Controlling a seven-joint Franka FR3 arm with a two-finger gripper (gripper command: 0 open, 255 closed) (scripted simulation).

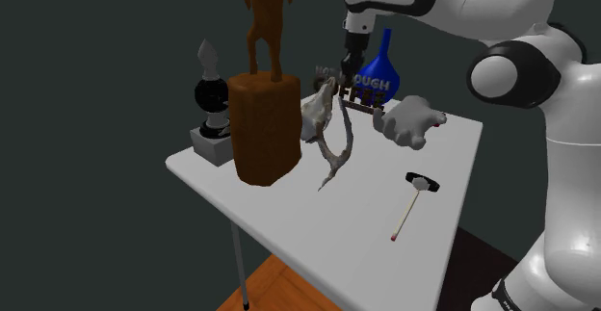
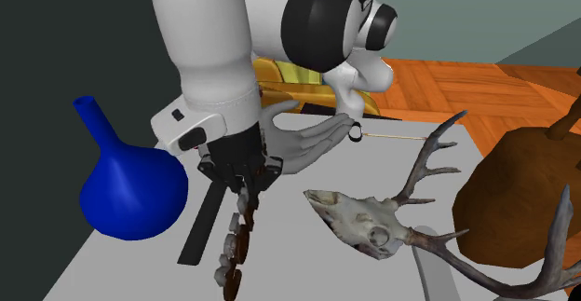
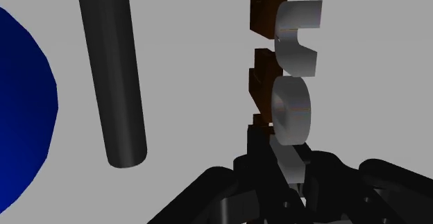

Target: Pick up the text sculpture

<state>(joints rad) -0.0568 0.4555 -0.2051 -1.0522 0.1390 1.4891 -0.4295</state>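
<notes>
Jaws clenched on the middle of the text sculpture, I hold it low at the far side of the bench beside the blue vase, so the grasp seems made and lifting remains.

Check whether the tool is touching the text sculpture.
Touching. The wrist view shows the tool clamped on the nearest letter of the text sculpture, with black against both of the letter's sides and no gap visible.

White table: blue vase, text sculpture, antlered skull, brown statue, hammer, perhaps glove.
</notes>
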